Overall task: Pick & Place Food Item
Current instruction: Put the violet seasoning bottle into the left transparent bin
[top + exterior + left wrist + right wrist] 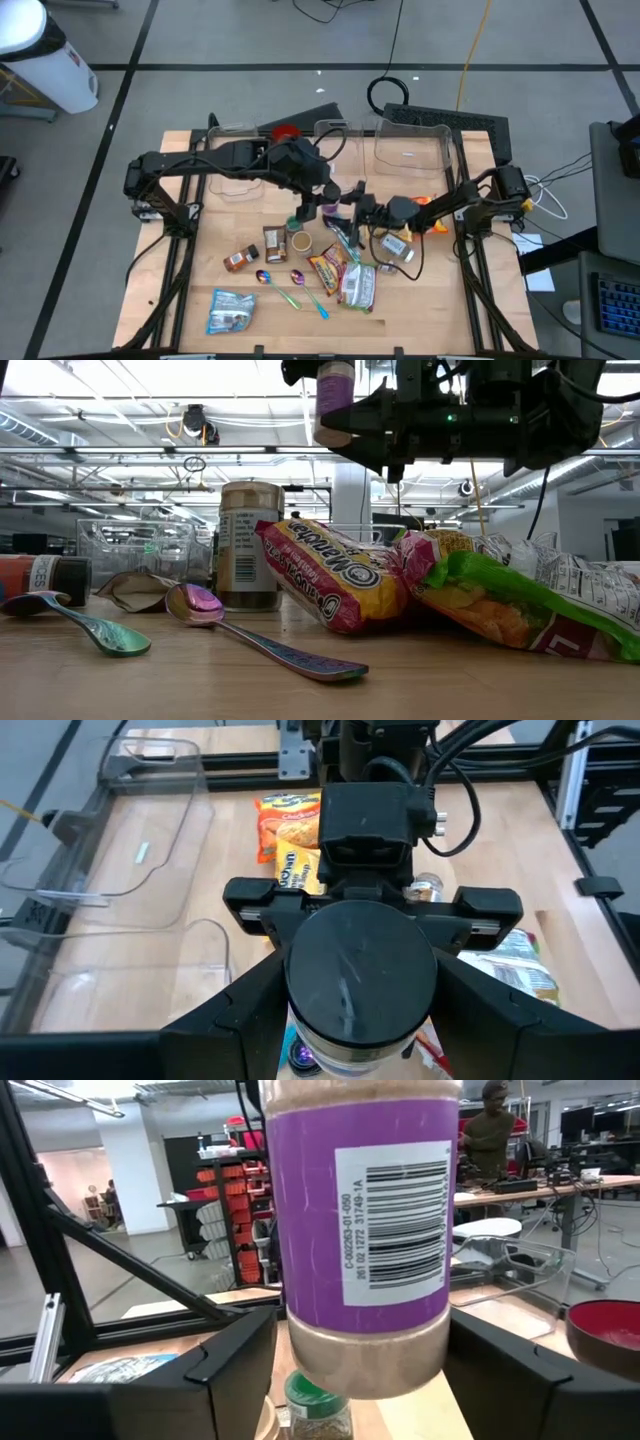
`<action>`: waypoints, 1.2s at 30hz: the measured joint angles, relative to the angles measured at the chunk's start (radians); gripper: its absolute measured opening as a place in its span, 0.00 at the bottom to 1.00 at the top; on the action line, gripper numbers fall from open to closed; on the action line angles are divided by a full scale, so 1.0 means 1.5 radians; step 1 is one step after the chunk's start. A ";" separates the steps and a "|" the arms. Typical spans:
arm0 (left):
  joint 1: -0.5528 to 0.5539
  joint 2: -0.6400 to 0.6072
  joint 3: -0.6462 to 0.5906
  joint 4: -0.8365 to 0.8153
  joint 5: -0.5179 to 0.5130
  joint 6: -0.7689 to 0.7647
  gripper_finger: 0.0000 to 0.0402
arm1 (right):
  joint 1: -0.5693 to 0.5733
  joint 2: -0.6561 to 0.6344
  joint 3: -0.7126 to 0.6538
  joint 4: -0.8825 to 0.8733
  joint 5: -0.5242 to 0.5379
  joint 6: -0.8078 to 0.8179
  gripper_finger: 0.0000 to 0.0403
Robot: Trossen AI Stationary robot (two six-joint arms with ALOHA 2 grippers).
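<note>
Tabletop (200,270): we see pale wood strewn with snack packets, spoons (215,622) and small jars, with clear bins along the far edge.
Purple-labelled jar (362,1230): we find it lifted off the tabletop, upright between both sets of fingers.
Left gripper (308,207): its fingers (250,1010) clamp the jar's sides, black lid (360,975) uppermost between them.
Right gripper (352,202): its fingers (240,1355) stand spread either side of the jar, clear of its label; we count them open.

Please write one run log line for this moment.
left gripper: holds purple-label jar aloft | right gripper: around jar | placed: no
</note>
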 joint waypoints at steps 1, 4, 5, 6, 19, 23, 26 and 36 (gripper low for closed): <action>0.000 0.000 0.000 0.001 0.000 0.000 0.52 | 0.000 -0.004 0.000 -0.001 0.000 0.000 0.65; 0.001 0.000 0.001 0.001 0.000 0.005 0.52 | -0.002 -0.024 0.000 -0.026 0.000 -0.012 0.66; 0.001 0.000 0.001 0.001 0.000 0.007 0.52 | -0.004 -0.035 -0.001 -0.040 0.000 -0.020 0.66; 0.001 0.000 0.001 0.000 -0.003 0.008 0.52 | -0.005 -0.045 -0.001 -0.052 0.000 -0.025 0.66; 0.015 -0.013 0.000 -0.027 -0.050 0.013 0.52 | -0.003 -0.193 -0.001 -0.250 -0.004 -0.090 0.65; 0.025 -0.034 0.000 -0.049 -0.051 0.005 0.52 | -0.004 -0.237 -0.009 -0.301 0.003 -0.104 0.65; 0.036 -0.054 0.000 -0.081 -0.080 0.003 0.52 | -0.007 -0.269 -0.031 -0.301 0.027 -0.118 0.65; 0.089 -0.136 -0.058 -0.122 -0.146 -0.052 0.52 | -0.043 -0.379 -0.144 -0.255 0.091 -0.136 0.64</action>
